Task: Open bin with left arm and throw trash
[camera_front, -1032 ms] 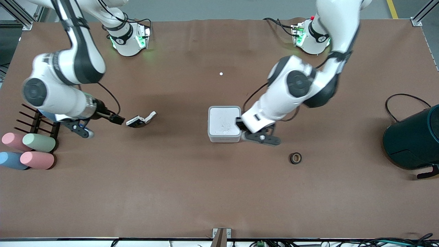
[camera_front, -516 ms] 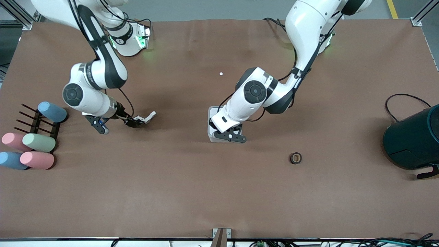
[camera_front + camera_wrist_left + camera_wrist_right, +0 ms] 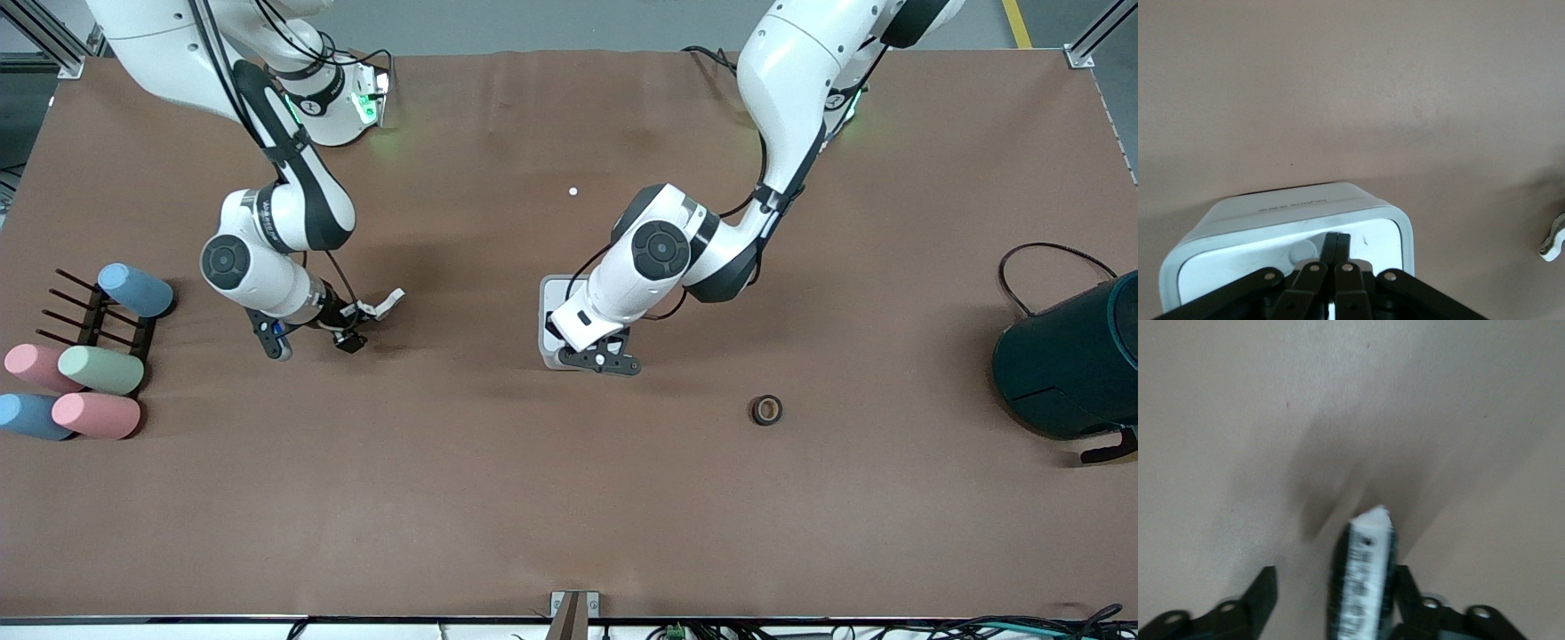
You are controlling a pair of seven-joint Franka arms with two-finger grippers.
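The white bin (image 3: 549, 298) sits mid-table, mostly hidden under the left arm's hand. In the left wrist view its lid (image 3: 1378, 240) lies flat and closed. My left gripper (image 3: 578, 342) is shut and empty, its tips (image 3: 1336, 241) over the lid beside a round spot; I cannot tell whether they touch. The black packet (image 3: 354, 316) with its white tab (image 3: 389, 302) lies toward the right arm's end. My right gripper (image 3: 347, 327) is open and straddles the packet (image 3: 1361, 587), close to one finger (image 3: 1405, 583). The dark tape ring (image 3: 766, 409) lies nearer the camera than the bin.
A large dark teal cylinder (image 3: 1067, 364) with a cable stands at the left arm's end. Several pastel cups (image 3: 98, 413) and a dark rack (image 3: 98, 320) sit at the right arm's end. A small white dot (image 3: 573, 191) lies farther from the camera than the bin.
The left gripper moved from beside the bin to over its lid. The right gripper moved up to the packet and now has its fingers either side of it.
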